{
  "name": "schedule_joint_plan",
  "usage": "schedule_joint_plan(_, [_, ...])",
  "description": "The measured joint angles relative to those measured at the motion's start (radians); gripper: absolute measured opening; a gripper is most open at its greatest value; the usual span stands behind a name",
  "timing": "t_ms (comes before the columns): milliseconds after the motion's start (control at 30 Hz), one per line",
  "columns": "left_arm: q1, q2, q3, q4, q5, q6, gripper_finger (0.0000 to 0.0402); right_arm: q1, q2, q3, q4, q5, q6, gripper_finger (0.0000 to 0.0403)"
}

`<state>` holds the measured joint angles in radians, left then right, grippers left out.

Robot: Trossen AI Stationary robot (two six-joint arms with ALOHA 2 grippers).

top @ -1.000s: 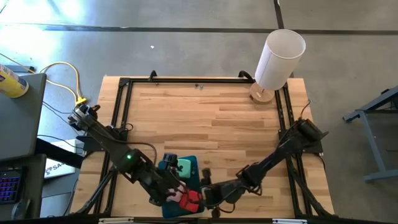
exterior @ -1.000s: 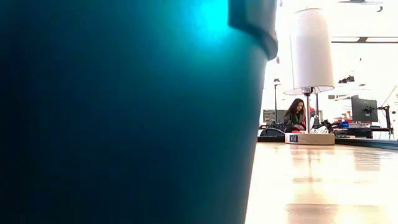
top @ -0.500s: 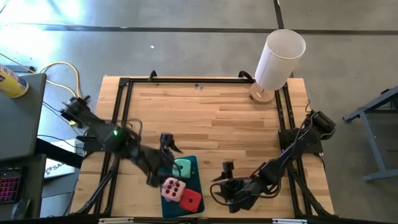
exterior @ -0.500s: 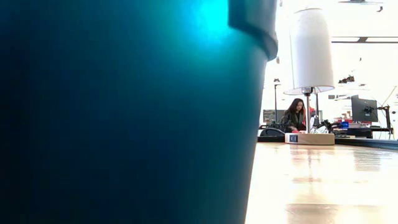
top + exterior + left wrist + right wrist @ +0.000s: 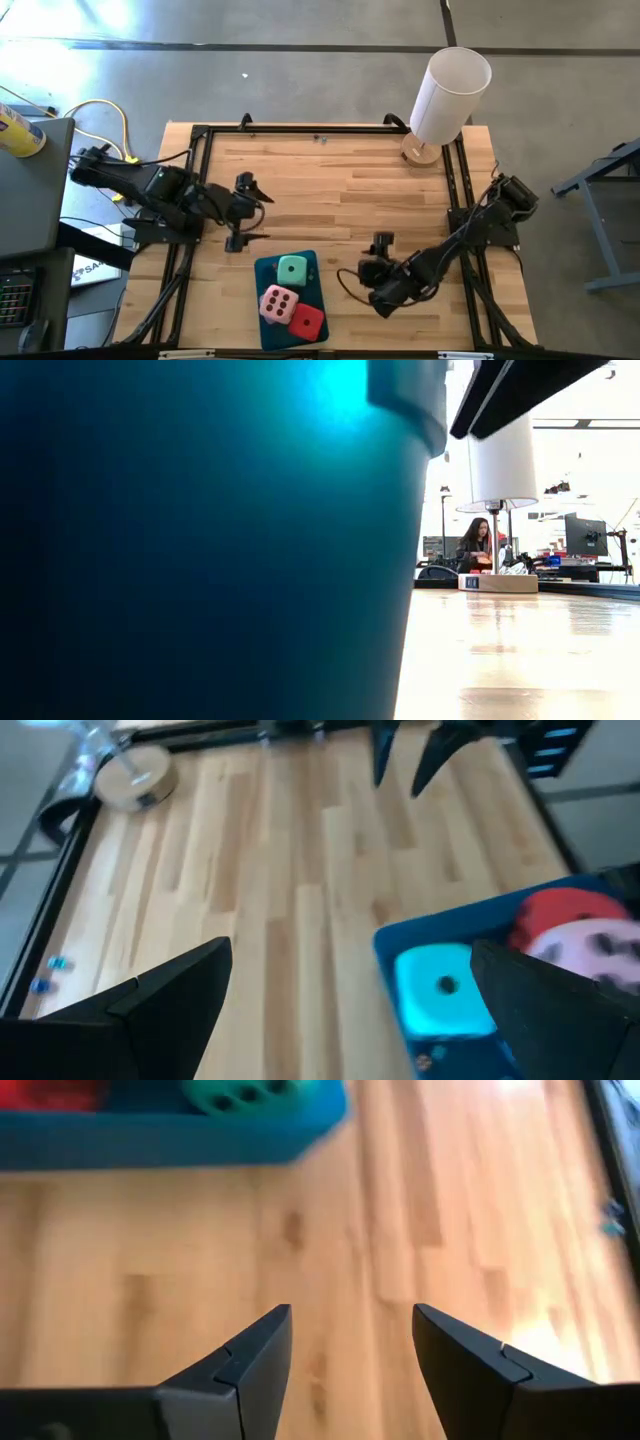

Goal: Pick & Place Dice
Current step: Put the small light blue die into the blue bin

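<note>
Three dice [image 5: 290, 295] sat crowded on tray [image 5: 322, 272]; left hand [image 5: 243, 212] spread, right hand [image 5: 378, 258] half-spread, both empty. Risk: next placement could knock neighbours off.

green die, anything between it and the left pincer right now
Nothing visible. The open left pincer hangs over bare wood, apart from the teal tray. The green die sits uncovered at the tray's far end, with the pink die and red die in front of it.

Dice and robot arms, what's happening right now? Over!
Left gripper open, empty, beside the flat teal tray. Right gripper open, empty, on the tray's other side. Mint green foam die, pale pink die, red die on tray. Nothing blocking.
</note>
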<state>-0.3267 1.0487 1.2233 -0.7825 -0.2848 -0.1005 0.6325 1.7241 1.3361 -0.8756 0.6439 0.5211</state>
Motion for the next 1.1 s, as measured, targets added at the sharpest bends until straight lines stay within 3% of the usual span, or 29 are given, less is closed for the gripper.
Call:
schedule_joint_plan(233, [0.094,-0.179,-0.313,0.195,0.002,-0.001,0.04,-0.084,0.0,-0.027,-0.022,-0.005,-0.056,0.0199])
schedule_joint_plan(533, [0.166,-0.295,-0.54,0.382,0.099,-0.009,0.04,-0.22,0.0,-0.182,0.142,-0.047,-0.175,0.0199])
schedule_joint_plan(633, [0.185,-0.298,-0.57,0.415,0.108,-0.004,0.04,-0.269,-0.022,-0.255,0.278,-0.055,-0.248,0.0199])
schedule_joint_plan(867, [0.196,-0.298,-0.607,0.454,0.111,-0.003,0.04,-0.4,-0.191,-0.483,0.671,-0.231,-0.398,0.0199])
schedule_joint_plan(1100, [0.196,-0.298,-0.61,0.468,0.11,0.013,0.04,-0.577,-0.26,-0.712,1.141,-0.278,-0.465,0.0199])
